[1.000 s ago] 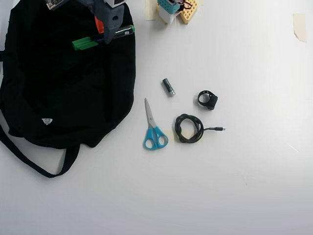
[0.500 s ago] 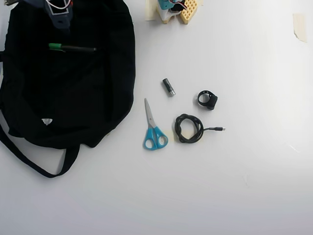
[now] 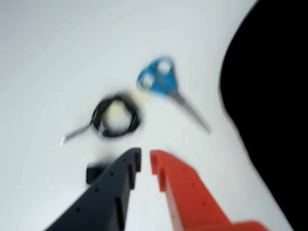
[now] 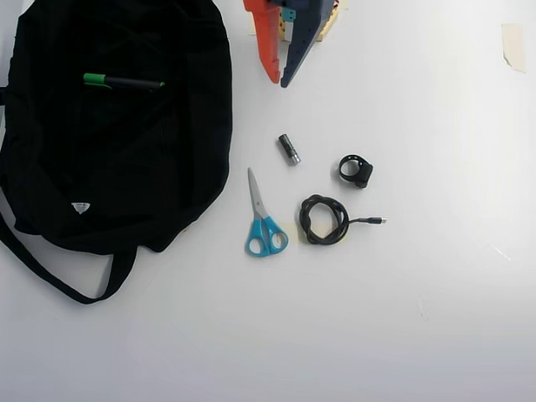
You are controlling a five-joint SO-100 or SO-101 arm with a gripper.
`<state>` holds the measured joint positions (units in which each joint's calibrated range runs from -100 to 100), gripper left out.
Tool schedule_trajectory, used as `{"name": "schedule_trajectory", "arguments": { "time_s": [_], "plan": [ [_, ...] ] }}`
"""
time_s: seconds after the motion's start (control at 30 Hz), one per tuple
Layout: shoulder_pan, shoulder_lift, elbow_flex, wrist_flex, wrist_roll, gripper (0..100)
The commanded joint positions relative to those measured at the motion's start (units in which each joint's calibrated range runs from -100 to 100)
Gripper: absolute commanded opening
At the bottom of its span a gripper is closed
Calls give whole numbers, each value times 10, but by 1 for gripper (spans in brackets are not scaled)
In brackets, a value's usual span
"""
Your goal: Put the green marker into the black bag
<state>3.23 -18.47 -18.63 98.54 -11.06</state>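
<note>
So the slim green marker with the black barrel and bright green cap (image 4: pixel 122 82) was lying flat on the big soft black fabric bag (image 4: pixel 117 159), up in the bag's far part, cap pointing toward the left edge of the worktop in the overhead view. Can't really tell if it sat inside an opening or just on top of the fabric, it's all black there. The bag took up the far-left corner of the white worktop (image 4: pixel 402 318), with a small white triangular label (image 4: pixel 80 207) near its lower part and a long black strap (image 4: pixel 50 272) looping out toward the near edge.

The pincer (image 4: pixel 278 83) was well apart from the marker, at the far edge just right of the bag, one finger orange and one dark blue, holding nothing, tips nearly together with only a thin gap in the wrist view (image 3: pixel 145 161).

Closer to the middle of the worktop: a short grey-black cylindrical battery (image 4: pixel 289 149), blue-handled scissors (image 4: pixel 262 218) just beside the bag, a coiled black cable (image 4: pixel 325 219) and a small black ring-shaped part (image 4: pixel 356 170). Wrist view was blurry. A strip of beige tape (image 4: pixel 512 45) sat at the far-right corner.
</note>
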Motion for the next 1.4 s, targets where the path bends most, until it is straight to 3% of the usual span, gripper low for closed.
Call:
{"name": "schedule_trajectory", "arguments": {
  "time_s": [0.0,0.23,0.5,0.67,0.97,1.13,1.37],
  "plan": [
    [-53,-88,120,-54,2,2],
    [-95,-237,357,-172,5,2],
    [-109,-440,644,-273,90,2],
    [-110,-600,816,-308,95,2],
    [-108,-799,1034,-306,97,2],
    [-109,-809,1114,-304,139,2],
    [-109,-809,1180,-293,136,2]
  ]
}}
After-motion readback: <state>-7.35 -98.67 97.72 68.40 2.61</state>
